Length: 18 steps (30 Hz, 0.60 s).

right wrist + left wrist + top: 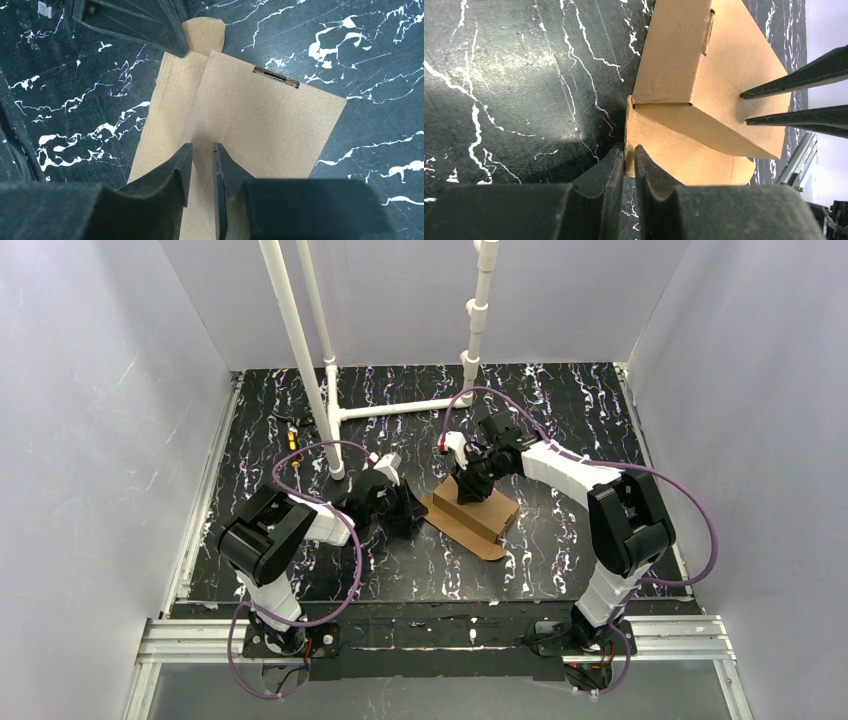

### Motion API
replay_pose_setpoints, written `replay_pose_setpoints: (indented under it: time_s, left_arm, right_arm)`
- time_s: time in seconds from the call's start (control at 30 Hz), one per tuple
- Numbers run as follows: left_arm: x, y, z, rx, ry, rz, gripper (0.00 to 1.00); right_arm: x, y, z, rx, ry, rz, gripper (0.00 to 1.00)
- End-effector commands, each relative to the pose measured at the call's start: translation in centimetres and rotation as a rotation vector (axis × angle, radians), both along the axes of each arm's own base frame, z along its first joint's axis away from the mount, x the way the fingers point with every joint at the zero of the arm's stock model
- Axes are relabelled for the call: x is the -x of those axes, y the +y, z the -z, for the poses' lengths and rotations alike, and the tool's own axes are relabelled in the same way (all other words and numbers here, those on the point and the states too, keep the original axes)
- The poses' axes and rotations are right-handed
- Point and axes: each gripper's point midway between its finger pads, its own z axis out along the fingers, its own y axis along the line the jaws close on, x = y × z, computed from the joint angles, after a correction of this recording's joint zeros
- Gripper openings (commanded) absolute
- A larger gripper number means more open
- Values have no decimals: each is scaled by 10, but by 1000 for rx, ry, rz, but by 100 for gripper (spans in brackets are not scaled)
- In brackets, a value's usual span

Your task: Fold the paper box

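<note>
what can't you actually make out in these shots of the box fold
- Left wrist: whether the left gripper truly pinches the paper box flap; its own fingers cover the contact.
- Right wrist: the box's near end, behind the right gripper and cut off by the bottom edge.
- Top external: flap and tab detail, too small, partly under the two grippers.

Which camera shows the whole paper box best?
Top external: nearly the full outline of the paper box shows, though small. Left wrist shows most of the box and its long flap up close. Right wrist shows a flat, slotted panel, cropped at the bottom.
</note>
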Motion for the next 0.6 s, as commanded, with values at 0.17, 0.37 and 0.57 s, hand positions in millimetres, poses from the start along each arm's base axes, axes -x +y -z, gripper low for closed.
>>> replay_pose_setpoints:
  time_s: [0.17, 0.37, 0.57]
  left_arm:
    - [9, 2, -7, -91, -119, 62, 15]
    - [2, 5, -7, -142, -177, 67, 11]
    - [-2, 1, -14, -177, -243, 90, 9]
  right_arm:
    - [25, -17, 21, 77, 99, -10, 31]
    - [25, -17, 22, 78, 100, -10, 31]
    - [25, -17, 24, 81, 104, -11, 31]
